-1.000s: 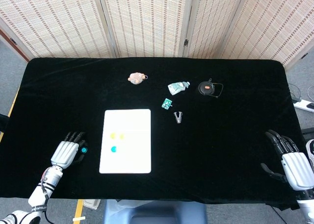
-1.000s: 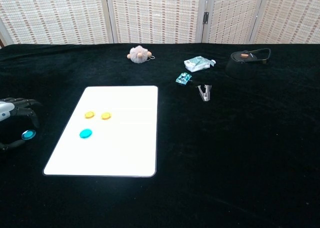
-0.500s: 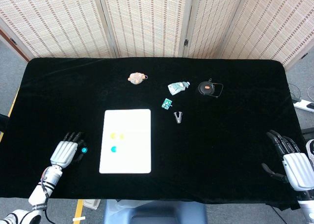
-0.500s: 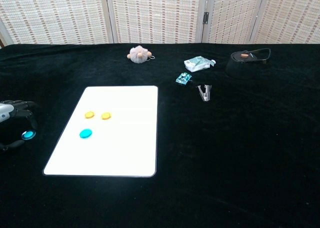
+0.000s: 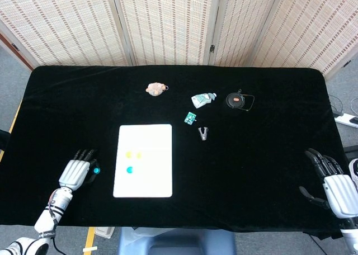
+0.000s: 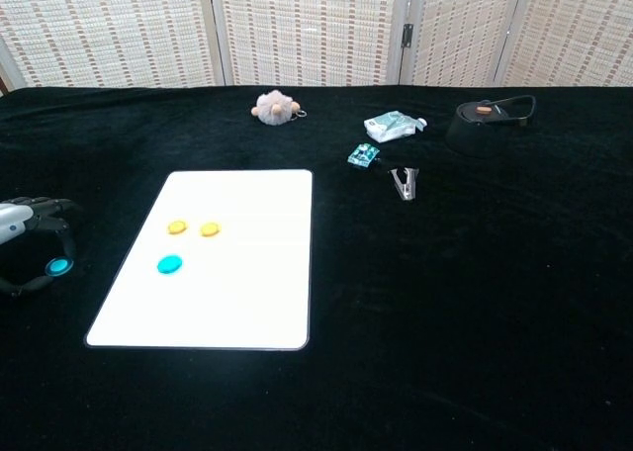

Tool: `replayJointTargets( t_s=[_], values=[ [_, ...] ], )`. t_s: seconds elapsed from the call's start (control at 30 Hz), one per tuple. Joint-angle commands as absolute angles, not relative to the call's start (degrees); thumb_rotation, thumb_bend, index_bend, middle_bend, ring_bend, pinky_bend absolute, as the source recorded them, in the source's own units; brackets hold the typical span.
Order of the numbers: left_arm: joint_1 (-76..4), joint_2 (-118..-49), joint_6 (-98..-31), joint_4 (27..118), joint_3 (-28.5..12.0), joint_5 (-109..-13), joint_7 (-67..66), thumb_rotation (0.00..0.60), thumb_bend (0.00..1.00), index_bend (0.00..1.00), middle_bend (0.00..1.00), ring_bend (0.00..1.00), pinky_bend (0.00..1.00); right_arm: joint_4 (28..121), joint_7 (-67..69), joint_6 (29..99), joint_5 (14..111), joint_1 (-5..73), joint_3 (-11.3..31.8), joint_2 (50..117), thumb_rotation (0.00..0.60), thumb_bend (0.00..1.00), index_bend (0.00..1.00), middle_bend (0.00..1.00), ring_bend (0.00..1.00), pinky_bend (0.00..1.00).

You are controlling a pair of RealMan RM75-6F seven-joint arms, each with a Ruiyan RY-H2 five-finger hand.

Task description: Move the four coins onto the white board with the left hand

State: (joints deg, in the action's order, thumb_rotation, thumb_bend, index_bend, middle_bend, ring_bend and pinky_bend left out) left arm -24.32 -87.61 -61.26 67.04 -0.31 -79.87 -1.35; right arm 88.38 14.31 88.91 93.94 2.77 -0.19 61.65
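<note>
Head view: three coins on board [image 5: 144, 182], two yellow [image 5: 129, 154], one blue [image 5: 130, 169]. Fourth coin [image 5: 96, 170] off board, on table [image 5: 251, 154] beside left robot hand [image 5: 74, 173]. Last step underway; next, carry right onto board. Right robot hand [image 5: 335, 189] idle, fingers apart.

Chest view: left robot hand [image 6: 28, 241] curled round fourth coin [image 6: 59, 267], apparently pinching it; actual hold unclear.

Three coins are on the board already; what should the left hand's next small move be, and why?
Probably carry the blue coin rightward over the white board's near edge. The left hand seems to hold that coin at its fingertips, off the board on the black cloth, while two yellow coins and another blue coin already lie on it.
</note>
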Motion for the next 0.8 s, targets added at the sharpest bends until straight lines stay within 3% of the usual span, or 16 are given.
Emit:
replayJointTargets(
  t_s=[0.03, 0.43, 0.8],
  values=[
    [-24.3, -87.7, -61.3, 66.9, -0.3, -80.0, -1.1, 0.6, 0.46, 0.49, 0.1, 0.0, 0.0, 88.4, 14.3, 89.0, 93.9, 2.7, -0.2, 61.6, 0.6, 0.3, 0.01, 0.1, 0.15, 0.13],
    [-26.0, -84.2, -62.6, 73.6, -1.7, -82.8, -0.2, 0.6, 0.46, 0.5, 0.11, 0.0, 0.0, 88.8, 14.0, 89.0, 94.0, 2.7, -0.2, 61.5, 0.6, 0.3, 0.01, 0.1, 0.15, 0.13],
    [-32.0, -85.0, -58.9, 80.2, -4.1, -84.4, -5.2, 0.6, 0.46, 0.5, 0.11, 0.0, 0.0, 88.4, 14.2, 88.8, 93.7, 2.7, -0.1, 61.6, 0.6, 0.3, 0.01, 0.1, 0.15, 0.13]
  ],
)
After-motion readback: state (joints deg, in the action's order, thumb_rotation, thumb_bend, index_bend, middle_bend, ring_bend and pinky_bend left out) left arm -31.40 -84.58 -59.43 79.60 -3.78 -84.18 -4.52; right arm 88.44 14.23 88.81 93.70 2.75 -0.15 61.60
